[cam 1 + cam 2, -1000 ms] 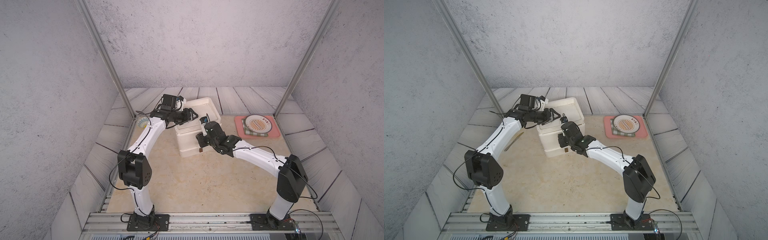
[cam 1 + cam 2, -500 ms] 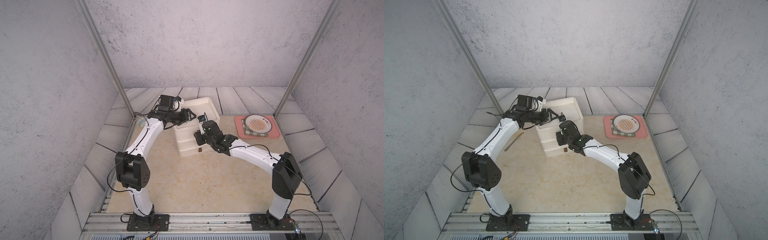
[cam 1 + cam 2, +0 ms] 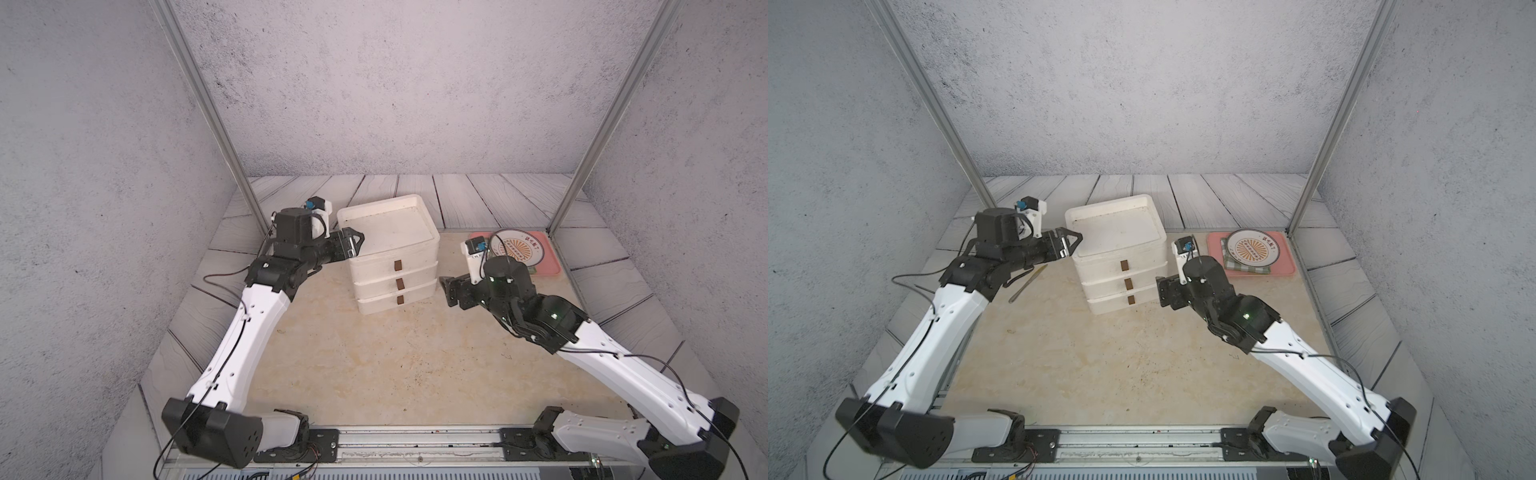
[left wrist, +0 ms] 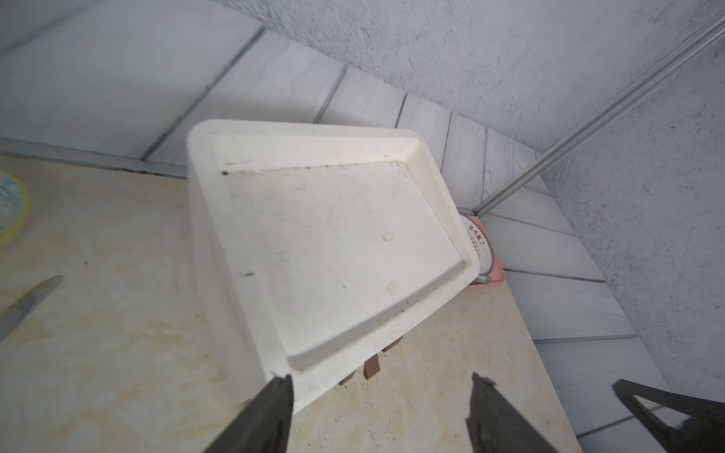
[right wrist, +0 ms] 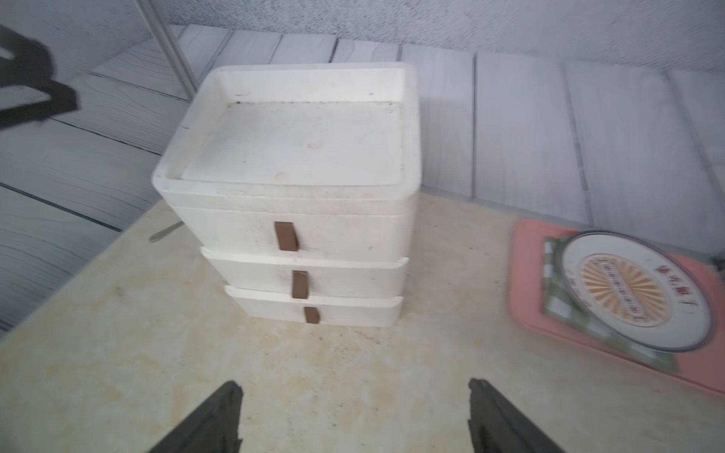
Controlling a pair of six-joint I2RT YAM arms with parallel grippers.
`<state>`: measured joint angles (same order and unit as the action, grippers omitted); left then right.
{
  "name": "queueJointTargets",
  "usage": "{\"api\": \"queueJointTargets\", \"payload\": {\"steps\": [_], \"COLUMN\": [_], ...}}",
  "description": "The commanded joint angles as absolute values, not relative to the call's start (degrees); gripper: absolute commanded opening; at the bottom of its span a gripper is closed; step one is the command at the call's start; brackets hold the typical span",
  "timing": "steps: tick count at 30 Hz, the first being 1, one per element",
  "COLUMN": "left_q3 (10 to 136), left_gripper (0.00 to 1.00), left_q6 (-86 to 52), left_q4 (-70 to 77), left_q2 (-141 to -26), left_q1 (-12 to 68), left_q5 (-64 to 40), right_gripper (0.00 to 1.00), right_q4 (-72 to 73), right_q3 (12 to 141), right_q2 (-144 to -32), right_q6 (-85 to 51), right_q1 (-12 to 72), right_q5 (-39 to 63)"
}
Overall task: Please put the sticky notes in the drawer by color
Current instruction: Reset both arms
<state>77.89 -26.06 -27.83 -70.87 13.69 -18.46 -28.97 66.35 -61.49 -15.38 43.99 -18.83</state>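
Note:
The drawer (image 3: 374,266) (image 3: 1100,266) (image 5: 345,235) is a white cabinet of three stacked drawers, all pushed in, each with a brown tab handle (image 5: 285,235). Its rimmed top (image 4: 204,196) is bare. No sticky notes show in any view. My left gripper (image 3: 352,244) (image 3: 1071,243) (image 4: 379,380) is open at the cabinet's front left top corner, holding nothing. My right gripper (image 3: 446,291) (image 3: 1160,291) (image 5: 354,384) is open and high over the table. It is apart from the cabinet, off its front right corner.
A pink tray (image 3: 548,266) (image 3: 1287,266) (image 5: 525,274) at the back right holds a green checked cloth (image 5: 557,310) and a patterned plate (image 3: 1254,247). A metal knife (image 3: 1027,282) (image 4: 23,306) lies left of the cabinet. A yellow-rimmed dish (image 4: 10,208) sits at the far left.
My right gripper has drawn back from the drawer fronts to the right and opened wide. The pulled-out top drawer now sits flush. My left gripper drew back to the left and up from over the cabinet top and opened slightly.

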Motion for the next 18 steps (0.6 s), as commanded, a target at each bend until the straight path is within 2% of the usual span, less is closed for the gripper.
{"api": "queueJointTargets", "payload": {"steps": [1, 3, 6, 9, 13, 18], "left_q3": [66.63, 59.51, 51.58, 45.46, 37.93, 27.12], "left_gripper": [0.81, 0.85, 0.86, 0.86, 0.86, 0.87], "left_q6": [-26.35, -26.72, -25.5, -21.85, -18.97, -13.97], "left_q4": [-23.39, -20.95, -18.64, -16.48, -10.95, 3.91], "left_q2": [-64.52, -59.8, -54.42, -51.2, -48.22, -47.51], "left_q1": [12.54, 12.07, 11.62, 11.43, 11.29, 10.73], "left_q5": [-7.02, -2.66, 3.72, 10.73, 17.58, 24.33], "right_gripper": [0.99, 0.99, 0.99, 0.99, 0.99, 0.99], "right_q4": [-33.38, -32.23, -29.51, -23.57, -10.9, 10.2], "right_q3": [58.79, 55.08, 50.85, 45.99, 37.74, 25.75], "right_q2": [-56.91, -54.9, -53.62, -53.12, -52.73, -54.12], "right_q6": [-16.44, -18.12, -18.55, -17.79, -10.47, -7.72], "right_q1": [41.78, 38.74, 32.7, 28.44, 23.32, 15.61], "right_q5": [-28.74, -31.27, -30.76, -35.94, -38.58, -34.06]}}
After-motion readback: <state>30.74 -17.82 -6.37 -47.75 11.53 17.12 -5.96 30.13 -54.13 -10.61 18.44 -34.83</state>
